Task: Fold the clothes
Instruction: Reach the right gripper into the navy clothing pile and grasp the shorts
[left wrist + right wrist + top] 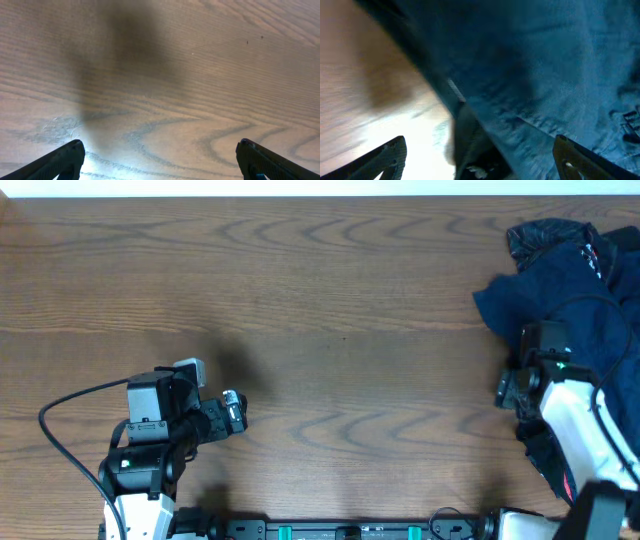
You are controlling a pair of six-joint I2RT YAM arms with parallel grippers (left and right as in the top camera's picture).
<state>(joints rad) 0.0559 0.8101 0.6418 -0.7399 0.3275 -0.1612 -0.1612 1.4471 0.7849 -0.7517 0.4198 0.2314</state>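
The clothes [565,280] sit heaped at the far right corner of the tabletop [330,330]. They are so bunched that I can't read a long axis on the navy piece. My right hand [480,147] is at the heap's left margin, fingers spread wide and gripping nothing. Navy cloth fills its view ahead and to the right, with bare wood to the left. My left hand [160,155] is equally spread and empty over bare wood, well apart at the near left. I judge the pick falls to the right arm, reaching rightward into the cloth.
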